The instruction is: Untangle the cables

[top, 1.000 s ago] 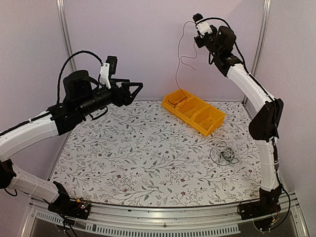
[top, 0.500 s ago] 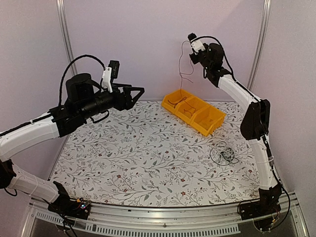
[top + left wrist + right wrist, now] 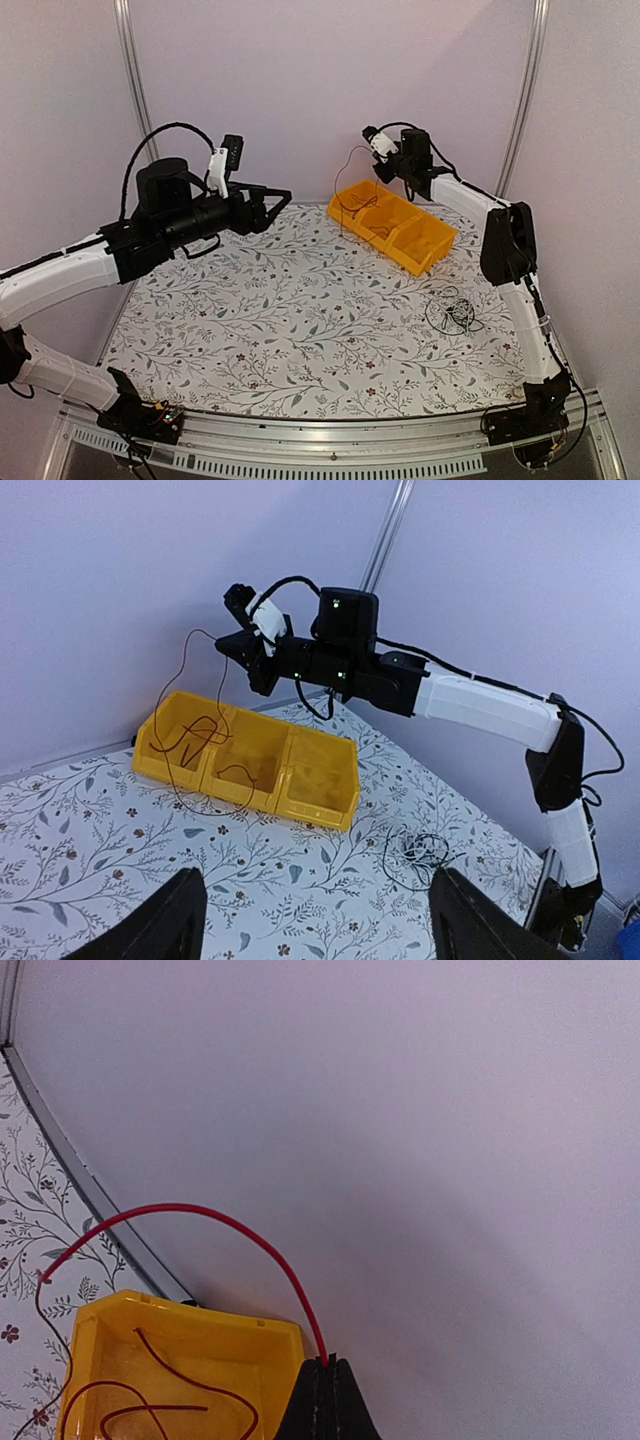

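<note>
My right gripper [image 3: 368, 138] is shut on one end of a thin red-brown cable [image 3: 342, 178], just above the far-left end of the yellow bin [image 3: 411, 266]. The cable arcs out from the shut fingertips [image 3: 325, 1363] and droops [image 3: 200, 1210], with loops lying in the bin's left compartment and over its front edge. A small loose bundle of black and white cables [image 3: 452, 311] lies on the table near the right arm; it also shows in the left wrist view [image 3: 418, 848]. My left gripper [image 3: 284, 191] is open and empty, held in the air left of the bin.
The yellow bin [image 3: 246, 791] has three compartments and stands at the back of the flowered table. Walls and metal posts [image 3: 131, 90] close in the back and sides. The right arm [image 3: 480, 705] stretches over the table's right side.
My right gripper has come down and leftward with the red-brown cable, from high above to just over the bin. More cable now lies in the bin. The left gripper sank slightly.
</note>
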